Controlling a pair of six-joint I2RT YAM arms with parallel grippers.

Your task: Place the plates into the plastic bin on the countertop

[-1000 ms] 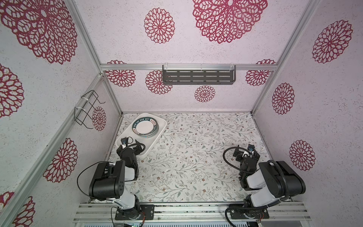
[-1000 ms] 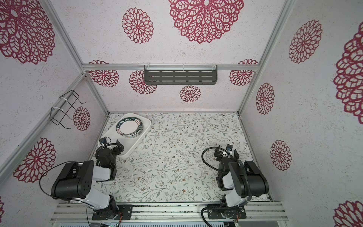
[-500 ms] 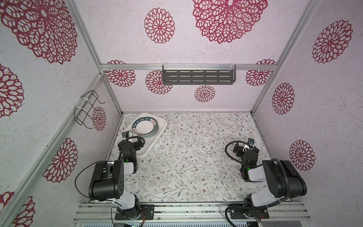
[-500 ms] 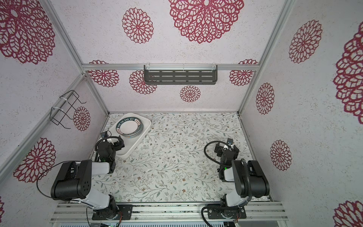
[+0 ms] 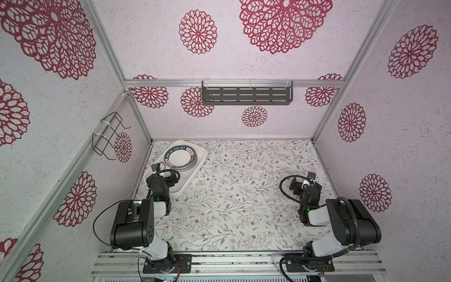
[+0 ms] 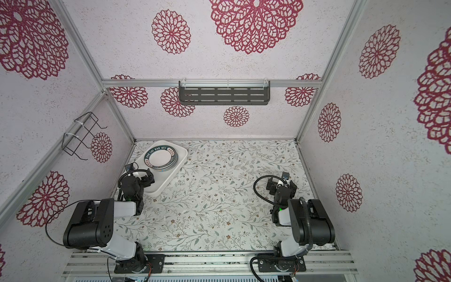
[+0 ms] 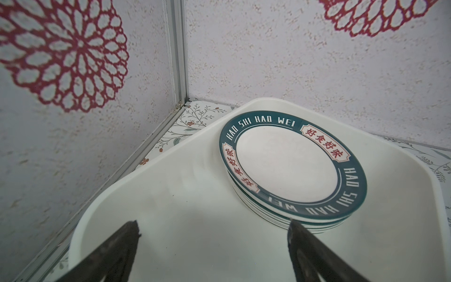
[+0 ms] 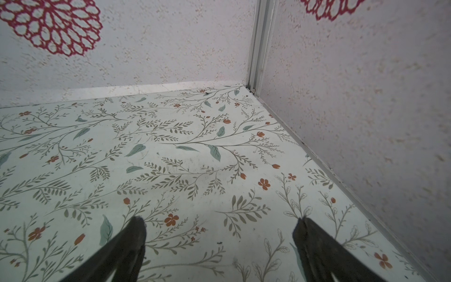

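Plates (image 7: 288, 168): one stack, in the plastic bin's (image 5: 186, 181) far end, at the countertop's (image 5: 244, 195) eleven o'clock corner. Judged stiff, glazed, slippery, chip-prone; take singly by the rim.

Left gripper (image 7: 212, 227): jaws spread, empty; stack just beside, at one to two o'clock in a top view.

Right gripper (image 8: 219, 224): spread, empty, well apart.

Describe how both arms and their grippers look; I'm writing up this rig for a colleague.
The left arm and right arm match: boxy black joint housings, white link shells, a black cable looped at each wrist and a small green light. The left gripper and right gripper have dark, tapering fingers.
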